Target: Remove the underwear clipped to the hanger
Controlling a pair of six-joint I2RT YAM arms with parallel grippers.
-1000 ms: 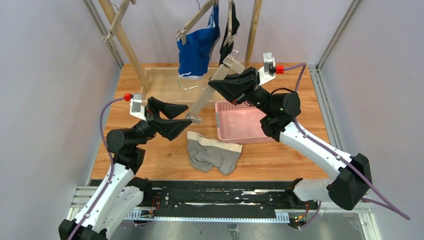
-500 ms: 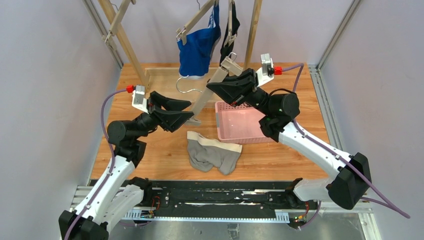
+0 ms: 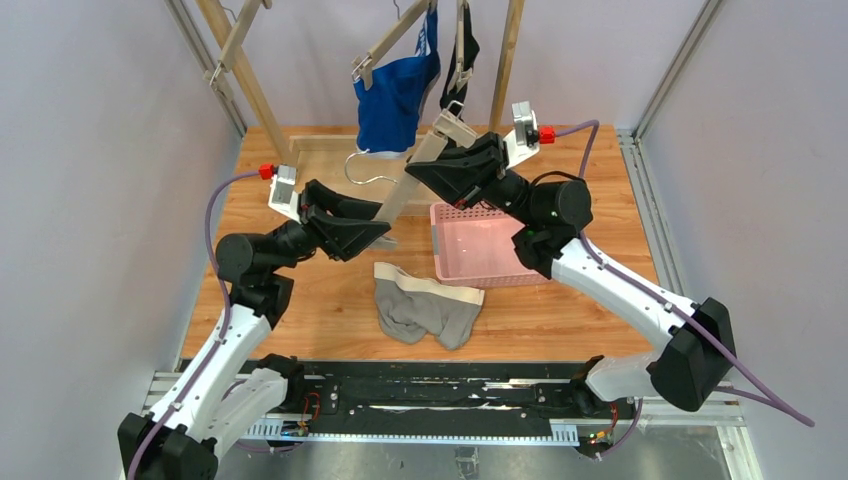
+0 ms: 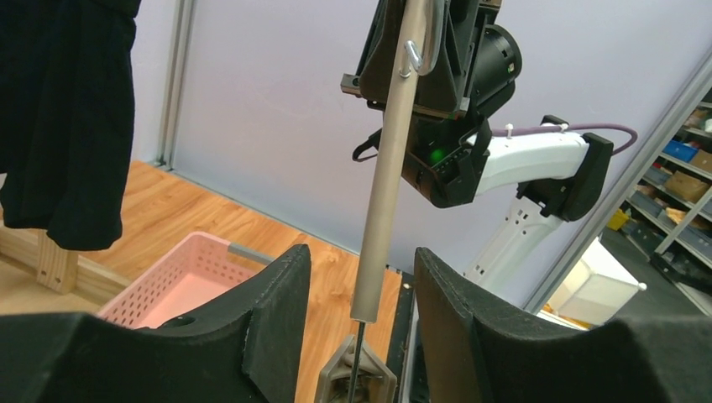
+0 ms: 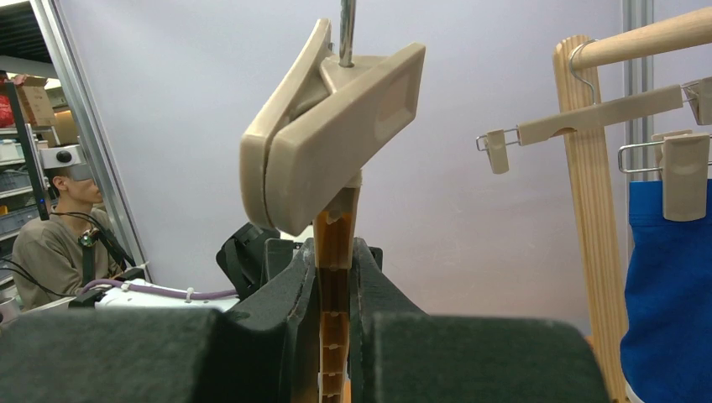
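The light grey underwear [image 3: 425, 308] lies loose on the table. The blue underwear [image 3: 395, 100] and the black underwear [image 3: 455, 60] hang clipped on hangers on the rack at the back. My right gripper [image 3: 418, 172] is shut on the bar of a bare beige clip hanger [image 3: 402, 200] and holds it slanted above the table; its upper clip [image 5: 327, 126] is closed and empty. My left gripper [image 3: 382, 220] is open, with its fingers either side of the hanger's lower end [image 4: 386, 168], apart from it, just above the lower clip [image 4: 357, 378]. The blue underwear [image 5: 672, 285] shows at the right of the right wrist view.
A pink basket [image 3: 480, 270] stands right of the grey underwear. The wooden rack's posts [image 3: 505, 60] and base rail [image 3: 320, 145] run along the back. An empty hanger [image 3: 235, 40] hangs at the back left. Metal frame rails border the table.
Both arms have hardly moved. My left gripper has closed in on the hanger's lower end, staying open. The grey underwear has not moved.
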